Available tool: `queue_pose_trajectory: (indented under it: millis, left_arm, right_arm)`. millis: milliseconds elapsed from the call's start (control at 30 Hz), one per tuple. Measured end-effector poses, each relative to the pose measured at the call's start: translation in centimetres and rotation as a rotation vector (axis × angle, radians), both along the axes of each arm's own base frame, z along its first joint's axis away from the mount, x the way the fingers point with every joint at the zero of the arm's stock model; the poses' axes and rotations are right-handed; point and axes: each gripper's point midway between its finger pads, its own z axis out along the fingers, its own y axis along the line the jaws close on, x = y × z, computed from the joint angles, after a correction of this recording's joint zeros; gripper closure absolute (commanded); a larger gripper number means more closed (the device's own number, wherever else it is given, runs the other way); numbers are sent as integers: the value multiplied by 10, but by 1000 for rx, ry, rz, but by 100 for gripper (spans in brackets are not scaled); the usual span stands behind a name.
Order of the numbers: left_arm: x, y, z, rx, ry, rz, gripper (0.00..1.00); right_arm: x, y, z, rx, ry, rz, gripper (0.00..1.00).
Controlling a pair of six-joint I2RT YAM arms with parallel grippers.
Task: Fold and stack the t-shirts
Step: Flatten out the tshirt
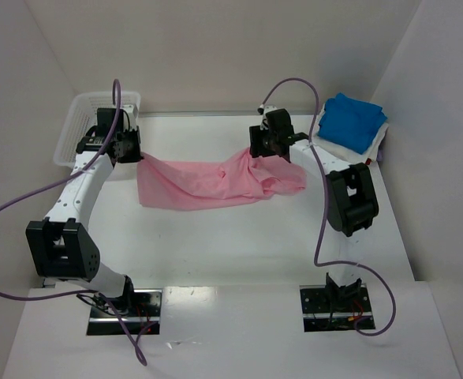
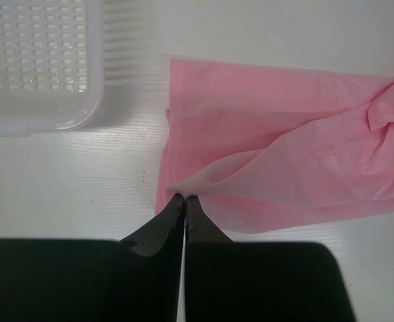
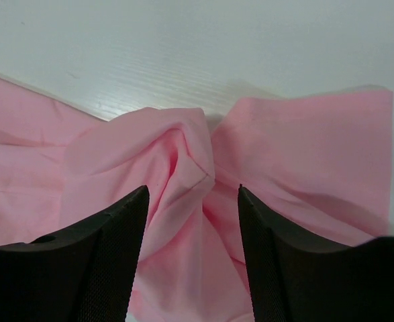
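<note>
Top external view: pink t-shirt spread across the counter, one end pinched, the other only straddled

From above I see the pink t-shirt lying crumpled and roughly lengthwise on the counter, running between my two arms. On the left wrist view, the left gripper has its jaws pressed together on a thin corner of the cloth, which rises off the surface to meet the tips. On the right wrist view, the right gripper has its jaws apart, astride a raised bunch of fabric. I see no pinch there yet. The blue t-shirt sits folded on the white t-shirt at the far right corner, well apart from the left arm but close to the right one. The basket is just beside the left end of the shirt.

My worries from here:
- The right jaws could take only the top ridge of that bunch, so any lift would hang the shirt twisted rather than flat.
- The left hold is on very little cloth, so a pull from the right side could tug it free.
- A wide swing of the right arm could knock the finished stack, which is near its elbow.
- If the two ends rise unevenly, the fold line will come out skewed.
</note>
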Motion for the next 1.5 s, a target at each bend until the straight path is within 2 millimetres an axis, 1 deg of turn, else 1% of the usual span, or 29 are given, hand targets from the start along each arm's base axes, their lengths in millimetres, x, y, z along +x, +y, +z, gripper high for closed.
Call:
queue_pose_trajectory:
  millis: [133,267,333,367,500,533,567,800,867,933,967,1033,1100,1200,1233,1267,1300,1333,1400,1433,1467,1500]
  left_arm:
    - [1,0,-3,1,9,0,100]
    - [2,1,-11,12,27,-12,100]
    - [3,1,-14,13,35,-14,100]
    - [3,1,-15,13,39,-14,100]
    - [3,1,-16,14,42,-14,100]
    - [3,1,-16,14,42,-14,100]
    - [3,1,-16,14,42,-14,100]
    - [3,1,-16,14,41,-13,100]
    - [5,3,-13,14,33,-10,100]
    - [7,4,-8,14,21,-6,100]
    - [9,5,-5,14,13,-4,100]
    - [12,7,4,14,-7,0,100]
    - [18,8,21,14,-39,3,100]
    - [28,11,56,16,-117,8,100]
    - [31,14,74,17,-155,16,100]
    - [35,19,93,20,-199,28,100]
    - [38,28,113,22,-245,47,100]
    - [39,36,130,25,-283,64,100]
    - [40,60,171,40,-380,117,100]
    - [38,72,193,52,-431,147,100]
    - [36,81,211,62,-471,168,100]
    - [33,84,225,67,-505,178,100]
  right_arm:
    - [6,1,-15,-17,33,-4,40]
    - [6,1,-23,-28,59,-7,46]
    - [6,1,-24,-28,63,-8,51]
    - [5,1,-24,-28,64,-8,55]
    - [5,1,-25,-24,67,-6,86]
    - [5,2,-25,-19,71,-9,95]
    - [4,2,-25,-16,74,-11,100]
    - [5,3,-26,-10,78,-18,100]
    - [7,3,-21,-9,69,-21,100]
    - [14,2,-9,-3,51,-26,100]
    - [18,3,1,4,39,-26,100]
    - [30,5,31,27,-16,-28,100]
    - [41,3,82,60,-111,-36,100]
    - [43,-2,135,88,-206,-44,100]
    - [44,-6,160,101,-253,-48,100]
    - [43,-11,191,118,-310,-55,100]
    - [39,-21,223,135,-373,-68,100]
    - [33,-35,257,153,-437,-86,100]
    - [19,-60,300,171,-521,-121,100]
    - [9,-81,326,178,-575,-154,100]
    - [-4,-102,351,185,-631,-188,100]
    - [-15,-119,371,191,-676,-214,100]
